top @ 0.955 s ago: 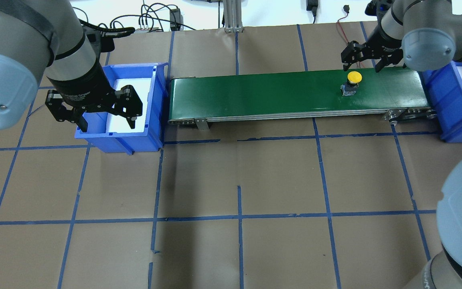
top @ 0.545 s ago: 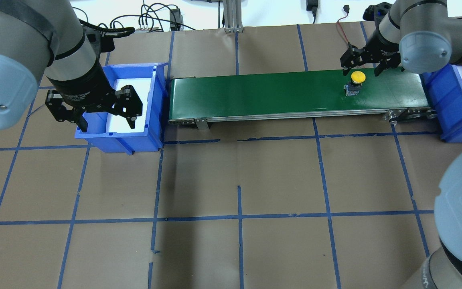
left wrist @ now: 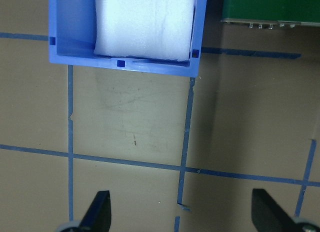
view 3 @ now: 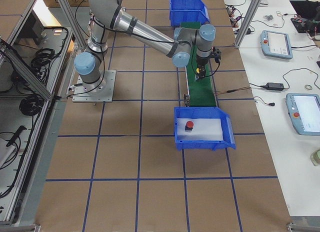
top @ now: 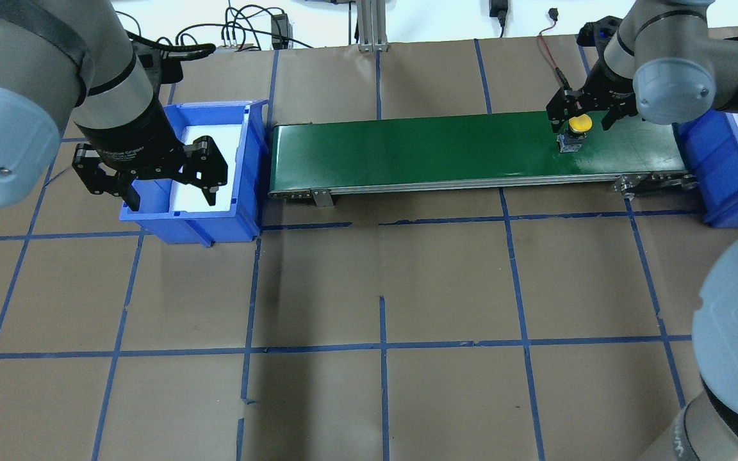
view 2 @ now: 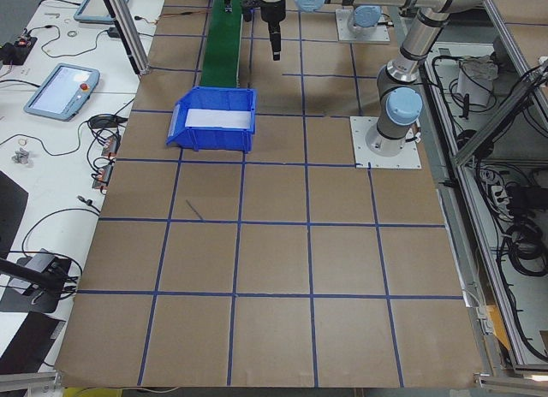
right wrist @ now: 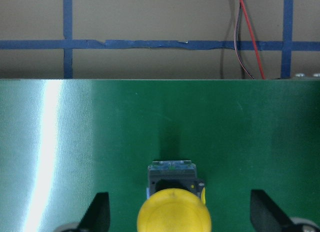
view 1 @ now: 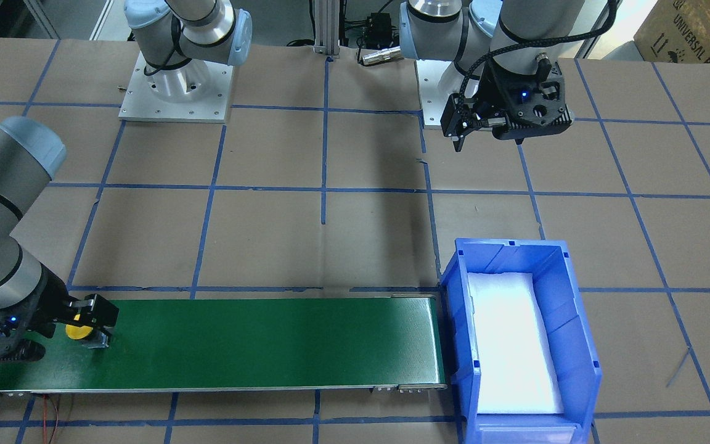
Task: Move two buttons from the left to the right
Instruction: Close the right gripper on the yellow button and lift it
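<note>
since the red mushroom-capped push button [view 3: 189,125] sits in the blue plastic bin on the right [view 3: 202,143], one transfer looks done and the second is in hand. the yellow-capped push button [right wrist: 174,211] on its black-and-silver body stands upright near the right end of the long green conveyor belt [top: 420,150], between the spread, unclamped jaws of the right gripper [top: 582,114]. next they likely need to close below the cap and carry it into that bin. the left gripper [left wrist: 182,217] hangs released and empty just short of the blue plastic bin on the left [top: 189,227]. a brown cardboard box [view 1: 694,28] reads "universal", then cut off.
</note>
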